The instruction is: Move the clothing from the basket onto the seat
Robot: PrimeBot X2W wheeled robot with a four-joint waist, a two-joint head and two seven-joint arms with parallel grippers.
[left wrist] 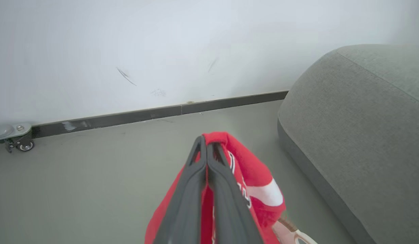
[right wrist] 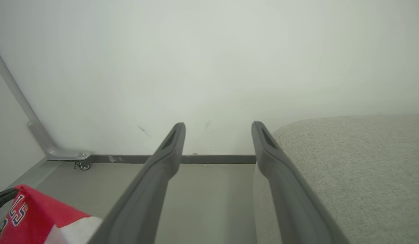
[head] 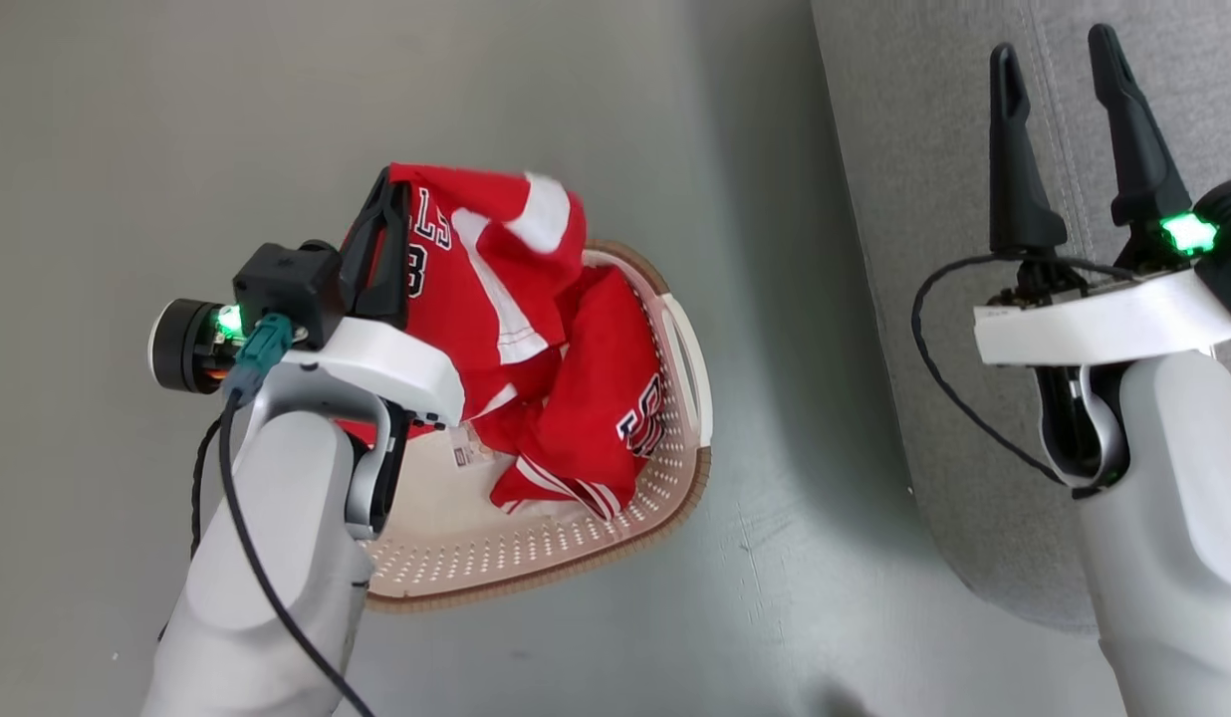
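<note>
A red jersey [head: 496,269] with white trim and navy letters hangs lifted above the cream basket [head: 536,568], pinched at its top edge by my left gripper [head: 384,199], which is shut on it. In the left wrist view the closed fingers [left wrist: 206,176] hold red fabric [left wrist: 253,176] draped over their right side. A second red jersey [head: 596,418] lies crumpled in the basket by the paper label [head: 468,453]. My right gripper [head: 1059,70] stands open and empty above the grey seat [head: 934,299], whose rounded edge [right wrist: 358,176] lies left of the spread fingers [right wrist: 162,169].
The basket stands on a grey floor [head: 177,149] left of the seat. A white wall with a dark skirting [left wrist: 162,113] runs behind. A small caster and metal frame foot [left wrist: 18,142] sit at the wall's left end.
</note>
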